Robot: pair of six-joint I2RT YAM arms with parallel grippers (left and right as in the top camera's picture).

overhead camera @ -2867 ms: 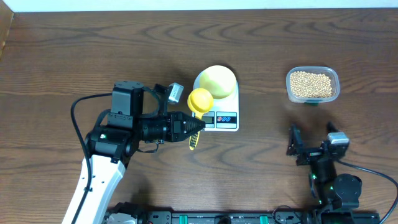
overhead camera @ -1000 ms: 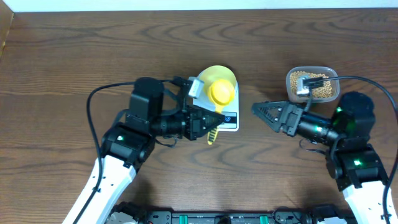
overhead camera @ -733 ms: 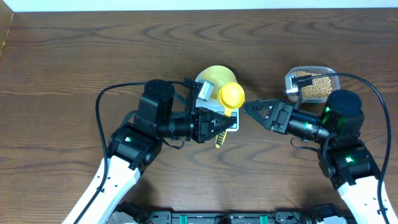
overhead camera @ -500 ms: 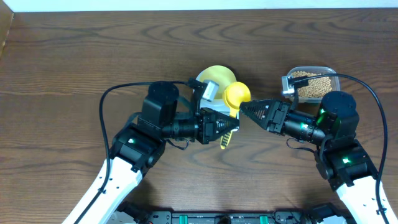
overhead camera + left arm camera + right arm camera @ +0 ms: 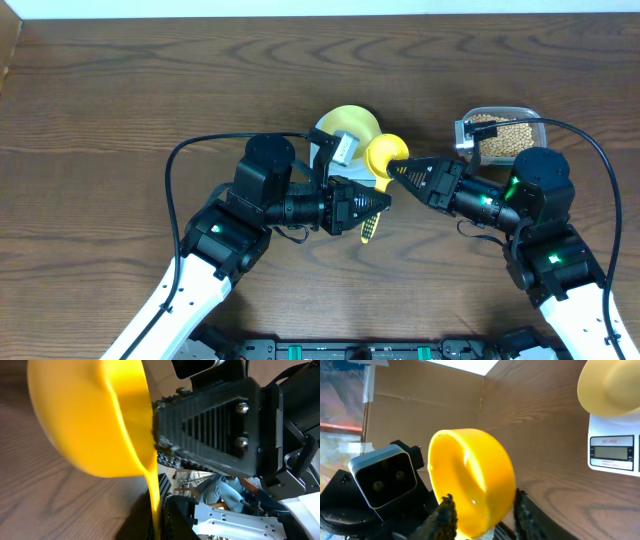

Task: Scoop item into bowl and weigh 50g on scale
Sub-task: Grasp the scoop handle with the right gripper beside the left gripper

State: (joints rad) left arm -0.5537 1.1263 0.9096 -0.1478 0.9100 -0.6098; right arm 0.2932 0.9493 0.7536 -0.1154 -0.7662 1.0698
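left gripper clamped on scoop handle | right gripper jaws part-open straddling scoop cup, grip unclear | both near scale front-right, bowl on it, beans in container further right | risk: smooth round cup slips and drops if left releases early

pale bowl on white scale, beans nearby

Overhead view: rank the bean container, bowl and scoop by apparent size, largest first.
1. bean container
2. bowl, partly covered
3. scoop, held up nearer the camera, so its rank against the bowl is unsure
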